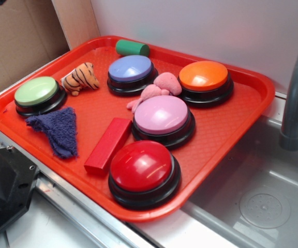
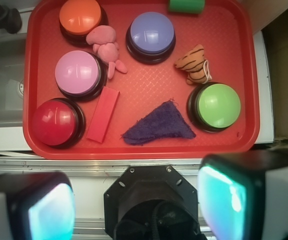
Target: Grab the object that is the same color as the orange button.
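Black-and-white two-finger gripper (image 2: pixel 134 200) hangs with jaws spread wide apart, nothing between the translucent pads (image 2: pixel 51 212); wrist pointing downward.

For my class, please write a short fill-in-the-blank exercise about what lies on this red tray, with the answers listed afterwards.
1. The striped tiger toy lies between the purple button and the ______ button.
2. The red block lies beside the ______ cloth.
3. The orange button stands next to a plush lump coloured ______.
4. The gripper hovers off the tray, with its fingers ______.

Missing words: green; purple; pink; open
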Available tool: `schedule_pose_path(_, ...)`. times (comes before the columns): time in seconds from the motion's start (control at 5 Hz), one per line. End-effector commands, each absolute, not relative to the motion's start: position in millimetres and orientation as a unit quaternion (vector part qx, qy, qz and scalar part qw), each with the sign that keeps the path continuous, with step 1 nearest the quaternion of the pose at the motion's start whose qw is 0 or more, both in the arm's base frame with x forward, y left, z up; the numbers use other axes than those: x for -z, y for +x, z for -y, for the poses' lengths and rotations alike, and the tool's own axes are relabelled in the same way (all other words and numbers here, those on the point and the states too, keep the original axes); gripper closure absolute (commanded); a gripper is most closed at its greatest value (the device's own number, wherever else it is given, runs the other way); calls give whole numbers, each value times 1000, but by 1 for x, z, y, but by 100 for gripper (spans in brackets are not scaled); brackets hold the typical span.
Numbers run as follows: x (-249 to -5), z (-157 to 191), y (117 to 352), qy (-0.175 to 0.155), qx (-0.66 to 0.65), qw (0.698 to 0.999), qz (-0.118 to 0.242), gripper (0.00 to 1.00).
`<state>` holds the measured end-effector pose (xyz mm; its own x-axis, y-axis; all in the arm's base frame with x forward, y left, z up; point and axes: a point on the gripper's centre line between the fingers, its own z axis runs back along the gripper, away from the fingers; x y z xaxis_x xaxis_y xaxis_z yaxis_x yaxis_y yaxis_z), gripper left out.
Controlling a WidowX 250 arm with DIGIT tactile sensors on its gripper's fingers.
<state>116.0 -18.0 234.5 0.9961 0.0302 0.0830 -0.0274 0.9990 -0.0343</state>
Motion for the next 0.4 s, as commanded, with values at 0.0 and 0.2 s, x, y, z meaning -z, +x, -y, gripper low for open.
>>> schedule_pose_path(0.0, -234, 18, 116, -17, -14, 999, 42, 0)
schedule_pose_path(0.2, -221, 5, 130, -6, 24, 998, 64, 0)
